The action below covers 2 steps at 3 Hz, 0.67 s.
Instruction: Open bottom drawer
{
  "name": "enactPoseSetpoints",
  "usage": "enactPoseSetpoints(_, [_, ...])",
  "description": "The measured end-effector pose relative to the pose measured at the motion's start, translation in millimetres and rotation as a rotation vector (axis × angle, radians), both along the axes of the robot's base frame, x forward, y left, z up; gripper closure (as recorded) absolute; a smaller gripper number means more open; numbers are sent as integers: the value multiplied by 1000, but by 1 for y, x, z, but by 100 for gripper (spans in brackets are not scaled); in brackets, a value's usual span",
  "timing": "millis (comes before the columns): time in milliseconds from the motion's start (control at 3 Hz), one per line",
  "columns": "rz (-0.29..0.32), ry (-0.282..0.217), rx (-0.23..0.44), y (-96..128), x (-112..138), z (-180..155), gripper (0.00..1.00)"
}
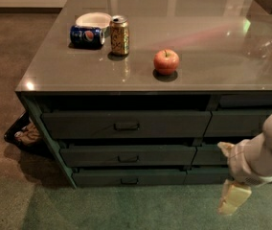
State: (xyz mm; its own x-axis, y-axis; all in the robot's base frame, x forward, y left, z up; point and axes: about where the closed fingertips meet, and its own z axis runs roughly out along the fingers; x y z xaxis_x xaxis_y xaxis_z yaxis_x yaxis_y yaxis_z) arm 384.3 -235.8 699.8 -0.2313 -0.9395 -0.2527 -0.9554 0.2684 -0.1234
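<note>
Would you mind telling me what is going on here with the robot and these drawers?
A one-armed robot is at a grey-green drawer cabinet. Its gripper hangs on the right, well above the floor, in front of the right-hand stack and apart from the bottom drawer of the left stack. That drawer looks shut, its centre pull untouched. On the countertop sit an apple, an upright gold can, a Pepsi can on its side and a white bowl, none being handled.
</note>
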Motion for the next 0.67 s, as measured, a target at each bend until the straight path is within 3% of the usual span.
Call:
enactPoseSetpoints(333, [-2, -26, 23, -10, 3, -60, 0])
enactPoseSetpoints(667, [-6, -27, 27, -10, 3, -62, 0])
